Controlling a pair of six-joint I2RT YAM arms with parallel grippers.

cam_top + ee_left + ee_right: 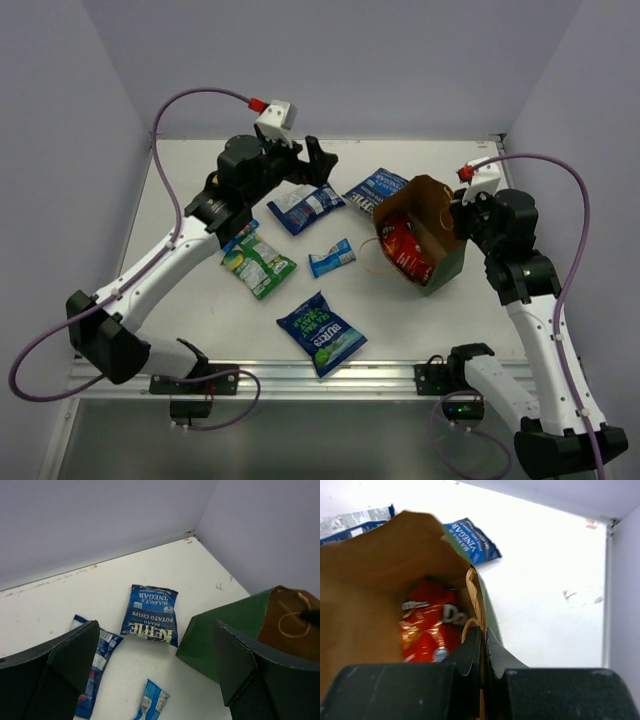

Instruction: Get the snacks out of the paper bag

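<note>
Snacks lie spread over the counter to the left of the paper bag. A dark blue crisp bag sits just beside its mouth, then a blue-white packet, a small blue bar, a green-white packet and another dark blue bag nearest my bases. A red-orange packet sits inside the paper bag. My right jaws are clamped together on the bag's rim. My left jaws stand wide apart, holding nothing, near the blue-white packet.
</note>
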